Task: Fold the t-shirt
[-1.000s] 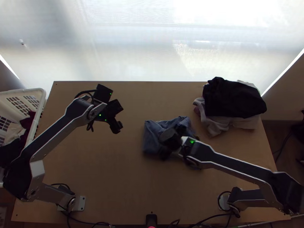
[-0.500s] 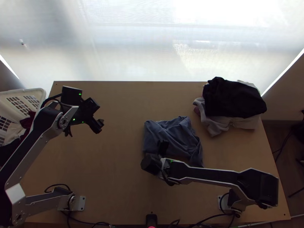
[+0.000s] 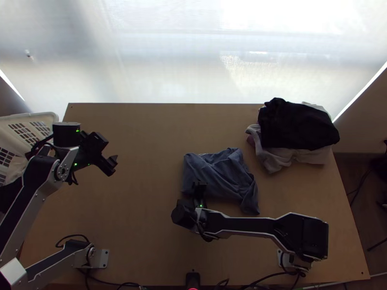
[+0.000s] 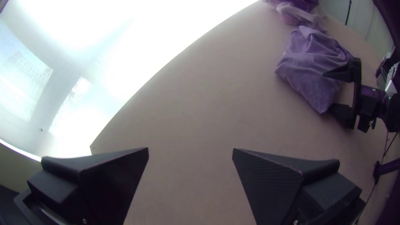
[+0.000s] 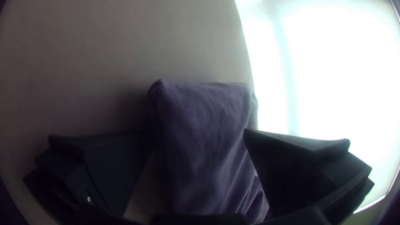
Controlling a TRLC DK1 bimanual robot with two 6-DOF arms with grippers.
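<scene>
Where the blue t-shirt [image 3: 217,166] lies, top view: mid-table, a rumpled packet on the bare wood of the table [image 3: 145,193]; far edge uneven, loose flap [image 3: 250,200] pointing near right.
Clothes pile [image 3: 271,157], top view: far right, black garment [image 3: 295,125] uppermost, apart from the t-shirt.
Left gripper, left wrist view: mine [image 4: 190,149]; fingers wide apart, holding nothing, left of the t-shirt and well apart from it.
Right gripper, right wrist view: mine [image 5: 196,134]; fingers spread, cloth between them unclamped, by the t-shirt's near left corner.
Packet, my judgement: mostly folded, tidying left. Best that I pinch the flap through all its layers, lay it inward, let go low, then smooth the top. A shallow pinch could lift one layer and undo the fold.
</scene>
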